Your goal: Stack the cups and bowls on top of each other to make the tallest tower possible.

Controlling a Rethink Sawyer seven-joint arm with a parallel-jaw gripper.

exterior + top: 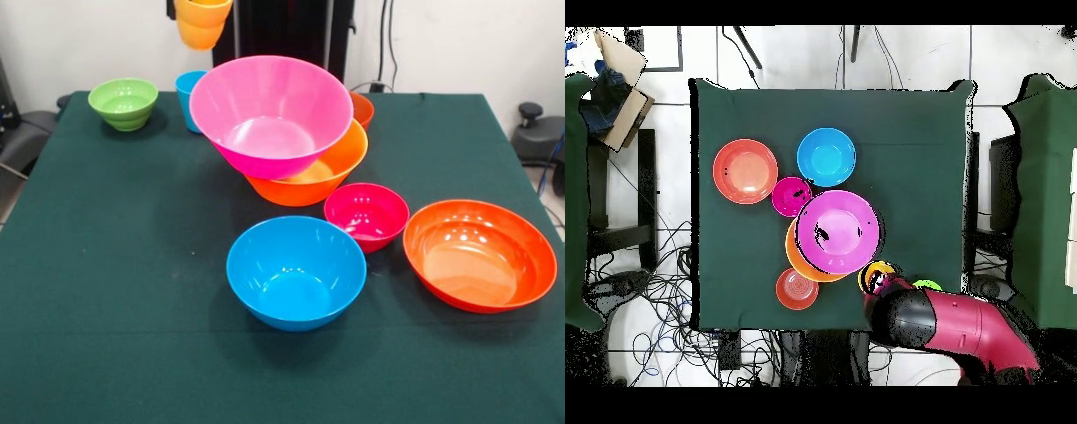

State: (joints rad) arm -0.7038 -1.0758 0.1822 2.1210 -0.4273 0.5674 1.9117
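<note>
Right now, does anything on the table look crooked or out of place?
Yes. The big pink bowl sits tilted inside the big orange bowl instead of nesting level, its rim leaning toward the blue bowl. A yellow-orange cup hangs in the air above the table's far edge. Nothing looks spilled or broken.

Big pink bowl [271, 113], medium blue bowl [296, 272], wide red-orange bowl [479, 254]: glossy smooth plastic, bright highlights. Small green bowl [124, 102]: plastic, duller sheen. Table cover [106, 265]: matt dark green cloth, faintly speckled.
</note>
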